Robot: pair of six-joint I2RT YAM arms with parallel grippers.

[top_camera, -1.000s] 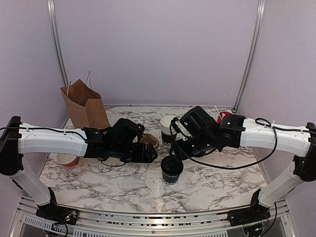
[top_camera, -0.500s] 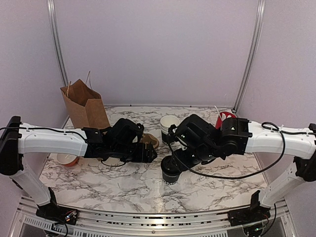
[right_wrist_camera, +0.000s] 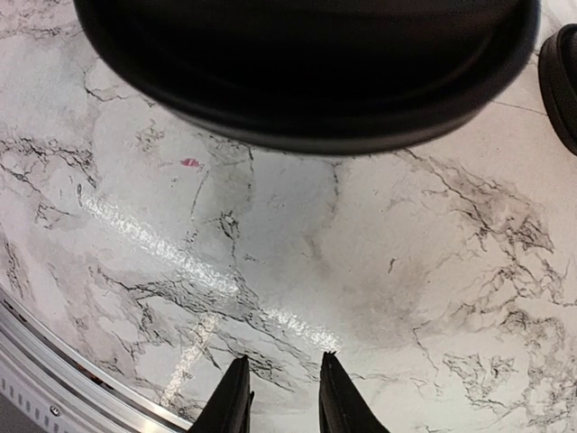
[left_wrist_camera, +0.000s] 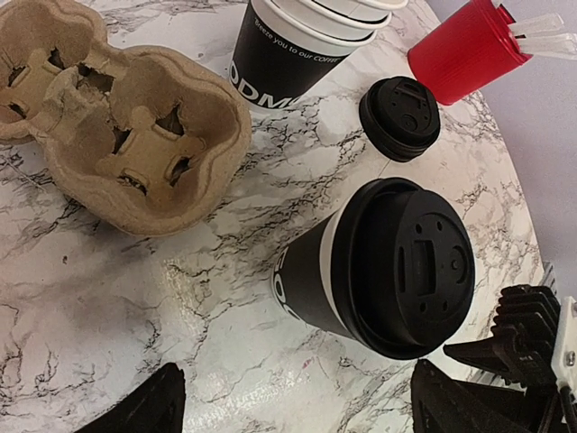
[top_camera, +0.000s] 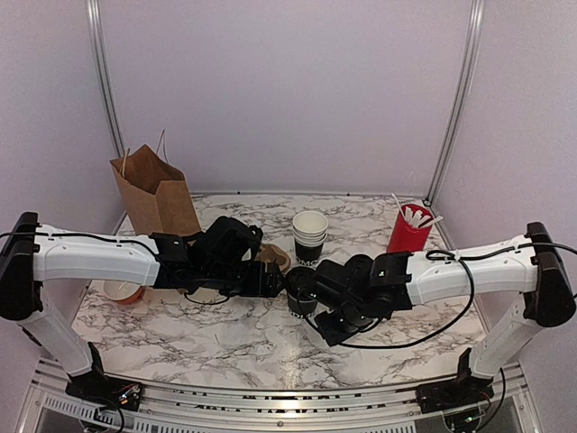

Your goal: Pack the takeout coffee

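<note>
Right arm (top_camera: 469,267) low beside lidded cup (left_wrist_camera: 397,271)

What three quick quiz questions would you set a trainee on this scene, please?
1. True or false: the lidded cup sits in the carrier.
2. Which holds the stirrers? A red cup, B carrier, C lidded cup.
3. Fill in: the left gripper is ____.
Key: 1 false; 2 A; 3 open.
</note>
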